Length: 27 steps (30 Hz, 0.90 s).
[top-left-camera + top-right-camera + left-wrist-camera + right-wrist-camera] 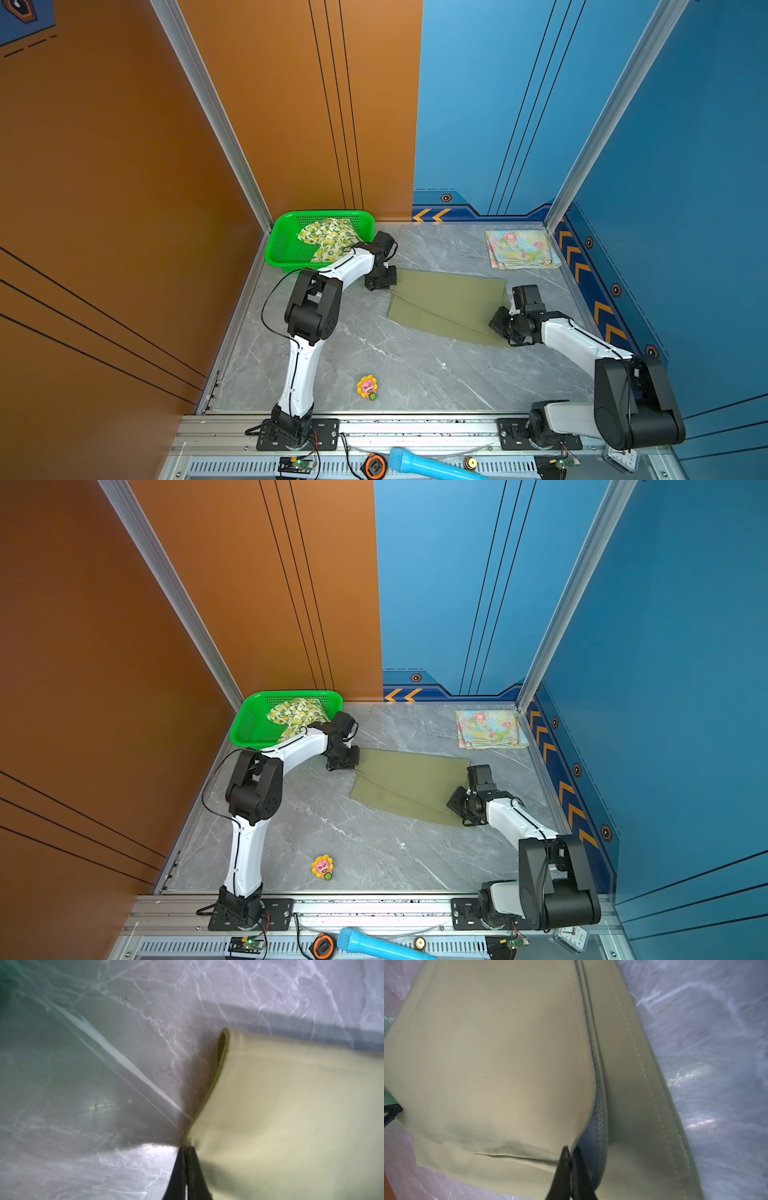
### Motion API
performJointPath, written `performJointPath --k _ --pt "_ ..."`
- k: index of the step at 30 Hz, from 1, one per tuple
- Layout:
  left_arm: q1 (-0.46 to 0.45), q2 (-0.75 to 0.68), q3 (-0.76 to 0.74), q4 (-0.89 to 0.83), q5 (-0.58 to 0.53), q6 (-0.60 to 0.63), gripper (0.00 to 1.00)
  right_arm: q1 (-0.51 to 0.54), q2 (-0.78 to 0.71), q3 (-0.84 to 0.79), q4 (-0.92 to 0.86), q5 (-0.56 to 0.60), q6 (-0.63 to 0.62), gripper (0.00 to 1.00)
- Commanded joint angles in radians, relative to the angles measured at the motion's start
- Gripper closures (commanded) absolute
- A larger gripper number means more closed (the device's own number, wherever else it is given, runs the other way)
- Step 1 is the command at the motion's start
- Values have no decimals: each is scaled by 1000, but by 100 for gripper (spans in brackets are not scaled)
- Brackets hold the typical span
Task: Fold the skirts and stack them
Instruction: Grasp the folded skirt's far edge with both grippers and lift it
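Right, in both top views the olive skirt (449,305) lies flat mid-table, partly folded. The left gripper (380,283) is at its 10 o'clock corner and the right gripper (505,328) at its 4 o'clock corner. The flowered skirt (521,249) sits folded at the table's 1 o'clock corner. The lemon skirt (328,240) lies crumpled in the green basket (279,249) at 11, and a small toy (367,387) rests near 6. My left wrist view shows the jaws pinched shut on the olive hem, whose edge stands a little off the table. My right wrist view shows them closed on an upper layer beside the seam. I judge we're mid-fold on the second skirt. Next I'd raise both corners together and carry them across evenly. The grey marble table (395,365) looks slick, and orange and blue walls (478,104) close us in.
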<state>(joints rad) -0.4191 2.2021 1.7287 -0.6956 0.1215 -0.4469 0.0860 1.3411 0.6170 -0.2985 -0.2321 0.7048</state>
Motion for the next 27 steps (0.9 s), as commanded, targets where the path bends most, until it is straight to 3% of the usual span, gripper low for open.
performJointPath --k 1,18,27 --pt "2 -9 41 -5 38 -3 100 -4 0 49 -32 31 -21 100" --pt "2 -119 217 -89 79 -16 100 -191 -2 397 -233 -11 -144 100" --pt "-58 -258 97 -91 56 -24 100 -263 -135 381 -307 -46 -165 100"
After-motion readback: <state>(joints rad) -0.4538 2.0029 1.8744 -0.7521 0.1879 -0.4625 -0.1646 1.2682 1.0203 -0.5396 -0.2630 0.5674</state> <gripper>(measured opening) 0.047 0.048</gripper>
